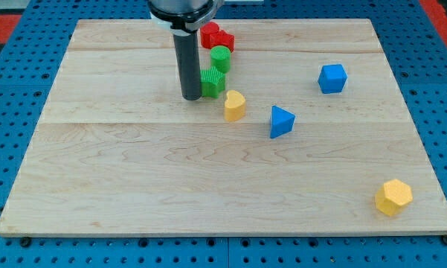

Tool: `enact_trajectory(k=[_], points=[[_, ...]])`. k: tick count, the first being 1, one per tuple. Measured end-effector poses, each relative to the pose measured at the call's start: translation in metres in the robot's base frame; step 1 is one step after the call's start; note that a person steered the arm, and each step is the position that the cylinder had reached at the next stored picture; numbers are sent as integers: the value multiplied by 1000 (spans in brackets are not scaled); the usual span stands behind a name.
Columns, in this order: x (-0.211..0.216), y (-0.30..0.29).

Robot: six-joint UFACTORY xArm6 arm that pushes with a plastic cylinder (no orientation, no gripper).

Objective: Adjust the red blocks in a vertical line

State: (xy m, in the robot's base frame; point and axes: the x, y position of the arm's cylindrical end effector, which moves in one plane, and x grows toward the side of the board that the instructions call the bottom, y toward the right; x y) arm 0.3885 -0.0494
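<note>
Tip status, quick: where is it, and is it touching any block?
My tip: no gripper, holds nothing; just left of the green star block, contact unclear.

The red blocks (217, 37) sat close to the surface's top edge, a little left of its middle, pressed together but their separate shapes could be told, the left one partly hidden.

Two red blocks (216, 36), two green blocks (216, 70), two yellow blocks (235, 105), two blue blocks (332, 78)
</note>
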Motion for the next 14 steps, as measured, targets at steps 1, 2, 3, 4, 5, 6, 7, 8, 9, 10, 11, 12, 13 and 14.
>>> enact_trajectory(k=[1,2,3,4,5,6,7,8,9,10,11,12,13,14], points=[[-1,6],[-8,6],[-12,6],[-15,-17],[-31,-71],[-102,-79],[-153,-79],[-197,-78],[-197,-78],[-195,-17],[-185,-14],[-180,-44],[-155,-24],[-146,-24]])
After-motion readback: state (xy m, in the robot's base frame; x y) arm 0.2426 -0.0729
